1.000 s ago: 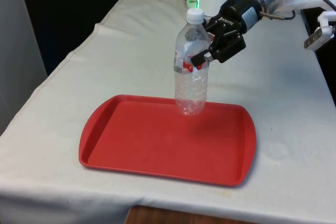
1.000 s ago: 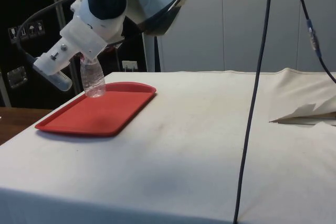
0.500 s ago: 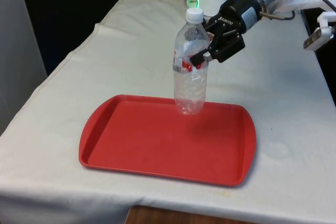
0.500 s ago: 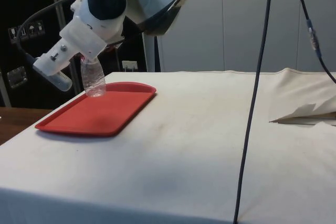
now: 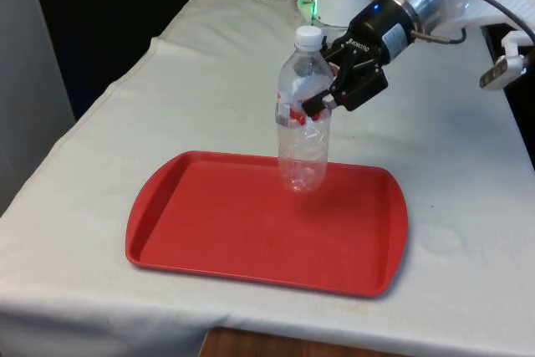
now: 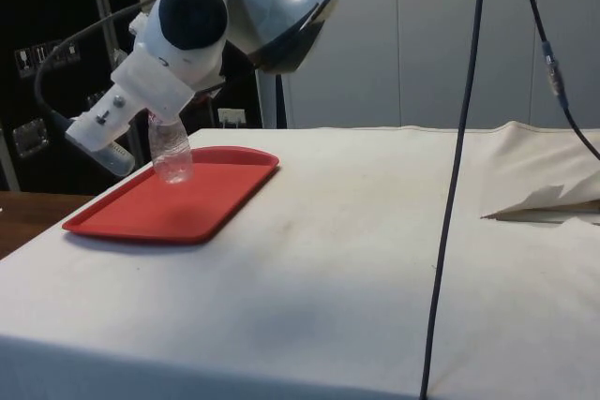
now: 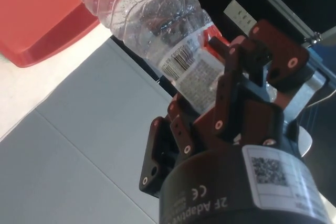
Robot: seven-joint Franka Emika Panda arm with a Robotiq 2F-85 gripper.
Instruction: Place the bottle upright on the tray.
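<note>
The tray (image 5: 251, 244) lies flat on the table (image 5: 167, 89), near the table's front edge in the front view. The bottle (image 5: 303, 123) stands above the tray's rear edge, towards the front view's right half of the tray, leaning slightly off vertical; whether its base touches the tray cannot be told. The gripper (image 5: 322, 98) sits at the bottle's middle, on the front view's right side of it, its fingers closed against the bottle's label band. In the side view, the bottle (image 6: 171, 152) is at the tray's (image 6: 178, 213) far end, with the arm (image 6: 216, 16) above it. A cable (image 6: 459, 166) hangs in front of the table at that view's right.
</note>
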